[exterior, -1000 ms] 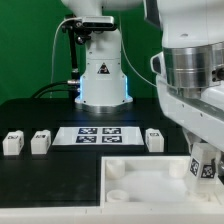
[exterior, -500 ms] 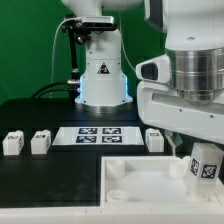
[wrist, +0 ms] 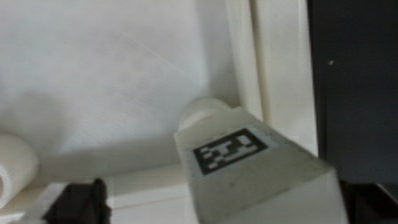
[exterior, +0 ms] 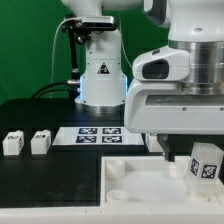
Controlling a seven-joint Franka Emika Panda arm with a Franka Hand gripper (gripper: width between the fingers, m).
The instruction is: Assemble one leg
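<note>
Arm (exterior: 185, 95) has shifted toward ext. view's left, wrist pointing down over leg (exterior: 206, 163) at panel (exterior: 130, 190) corner; can't tell if jaws grip.

Bright even light, soft faint shadows; both views coarse, low-res (wrist view blurriest, close-up).
</note>
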